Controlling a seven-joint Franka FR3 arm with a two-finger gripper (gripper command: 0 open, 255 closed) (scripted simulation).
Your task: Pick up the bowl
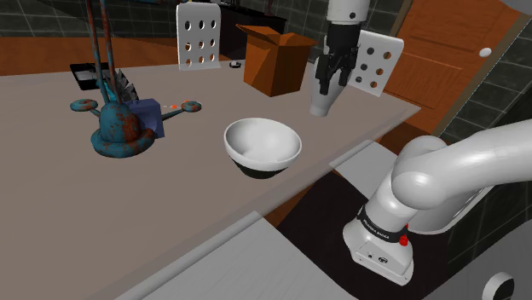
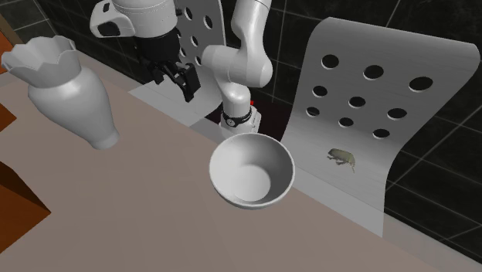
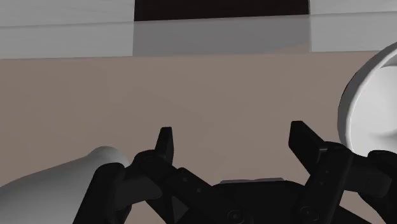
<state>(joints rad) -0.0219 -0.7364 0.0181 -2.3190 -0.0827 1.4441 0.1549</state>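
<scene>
Two black jaws stood wide apart and empty above the table point(image 1: 170, 204), apart from the white bowl point(image 1: 263, 147) sitting upright near its edge. Lowering here would likely knock the white vase point(image 2: 73, 96) just beside them; a careless rim grasp might tip the bowl

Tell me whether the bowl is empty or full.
Empty. The bowl stands upright, and its smooth white inside is bare in the second exterior view.

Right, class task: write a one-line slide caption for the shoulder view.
Open black gripper hovers over the table, apart from the white bowl.
</scene>
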